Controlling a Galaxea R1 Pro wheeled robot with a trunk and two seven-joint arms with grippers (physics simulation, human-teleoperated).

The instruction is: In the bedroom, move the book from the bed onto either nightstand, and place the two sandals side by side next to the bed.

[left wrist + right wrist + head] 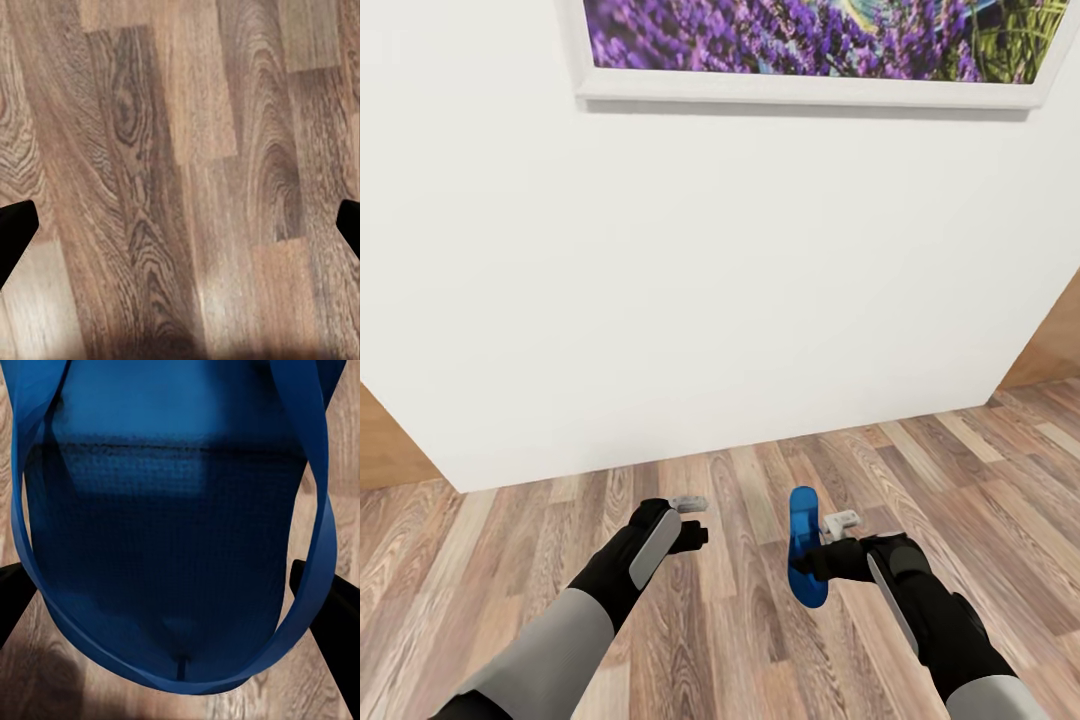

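One bright blue flip-flop sandal [806,548] hangs in your right gripper [822,556], clamped at its side edge, sole upright and clear of the brown wood-plank floor [740,620]; in the right wrist view the sole [165,532] sits between the dark fingers [330,607]. Your left gripper [698,520] is spread wide and empty above bare planks [180,180]. Ahead, the white wall [700,280] meets the floor, a framed purple lavender picture [810,45] high on it. Open floor lies on both sides of you.
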